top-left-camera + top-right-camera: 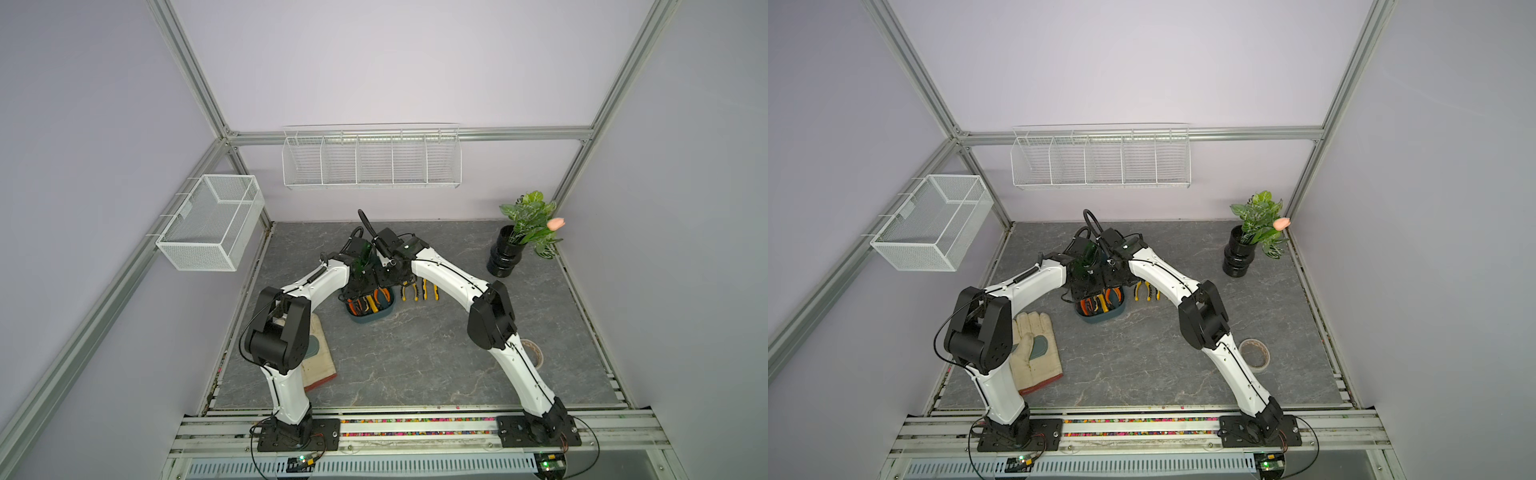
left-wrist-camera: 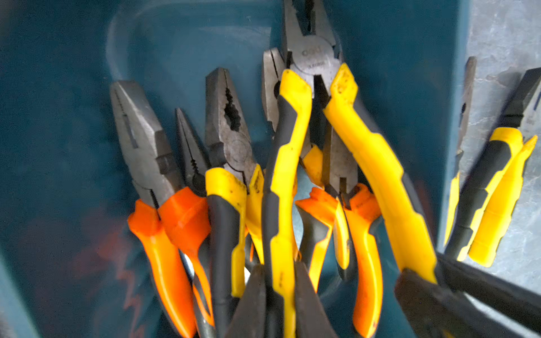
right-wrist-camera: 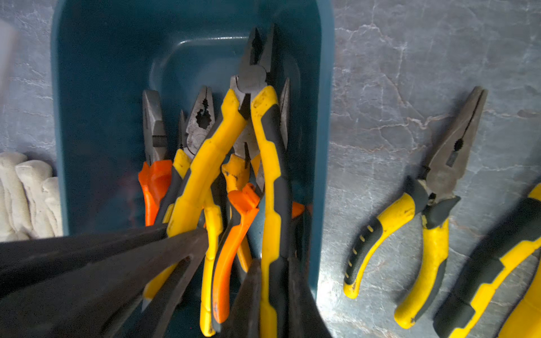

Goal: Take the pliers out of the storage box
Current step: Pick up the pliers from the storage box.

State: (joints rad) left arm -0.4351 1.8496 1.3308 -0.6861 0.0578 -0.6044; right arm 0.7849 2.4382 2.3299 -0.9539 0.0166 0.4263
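The dark teal storage box [image 1: 370, 319] [image 3: 325, 117] sits mid-table and holds several pliers with yellow or orange handles. Both grippers reach into it and hold the same top pair of yellow-and-black pliers [image 2: 314, 64] [image 3: 253, 77]. My left gripper [image 2: 279, 269] is shut on one of its handles, and my right gripper [image 3: 273, 262] is shut on the other. In both top views the wrists hide the fingertips. Two yellow-handled pliers [image 1: 417, 289] [image 3: 433, 187] lie on the table beside the box.
A cloth glove [image 1: 1034, 345] lies by the left arm. A tape roll [image 1: 1254, 353] is near the right arm. A black vase with a plant [image 1: 509, 253] stands back right. A wire mesh basket [image 1: 212, 222] and a wire rack [image 1: 372, 160] hang on the walls.
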